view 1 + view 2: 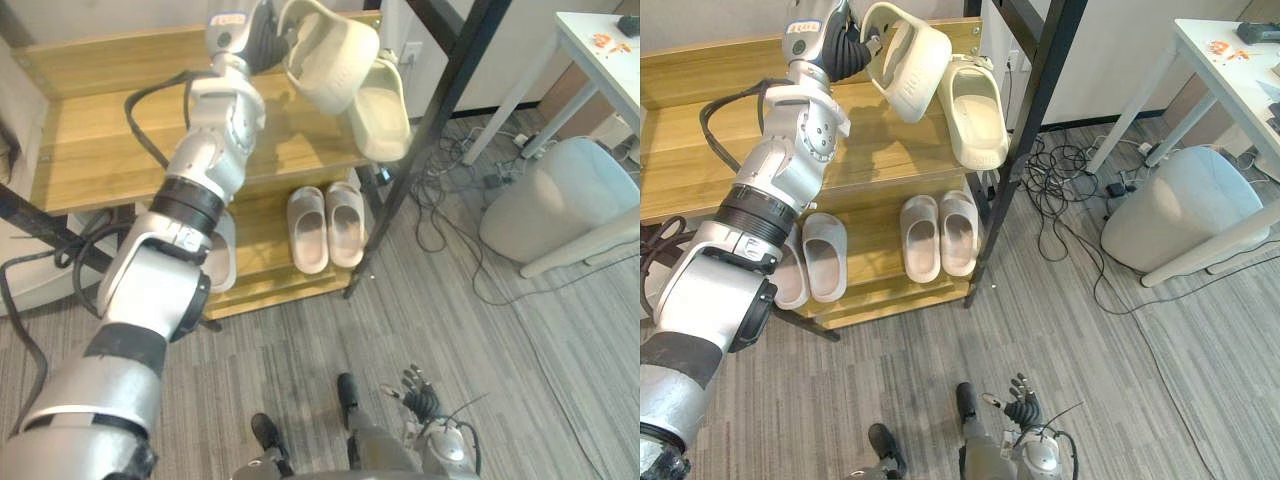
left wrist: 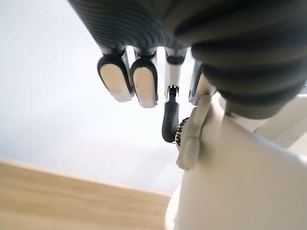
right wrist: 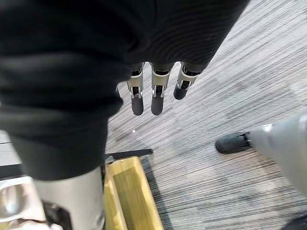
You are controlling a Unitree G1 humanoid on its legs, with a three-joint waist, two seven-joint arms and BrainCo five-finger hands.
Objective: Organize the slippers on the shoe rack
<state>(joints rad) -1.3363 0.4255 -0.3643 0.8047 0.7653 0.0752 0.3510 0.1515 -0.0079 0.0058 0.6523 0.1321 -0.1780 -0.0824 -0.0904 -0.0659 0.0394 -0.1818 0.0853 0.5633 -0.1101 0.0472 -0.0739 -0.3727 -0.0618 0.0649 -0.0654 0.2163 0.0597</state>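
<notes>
Left hand grips a slipper, by its rim it seems, holding it tilted above the top shelf, just beside a second slipper at the shelf's right end. Right hand hangs low over the floor, fingers straight and relaxed.

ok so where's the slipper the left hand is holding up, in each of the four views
left eye view: top centre, the slipper tipped on edge in the left hand, above the upper shelf.
right eye view: slipper at top, left of centre.
left wrist view: slipper is the pale mass beside the hand.
right wrist view: right hand over grey floor instead.
shared landmark: the upper shelf's light wood.
</notes>
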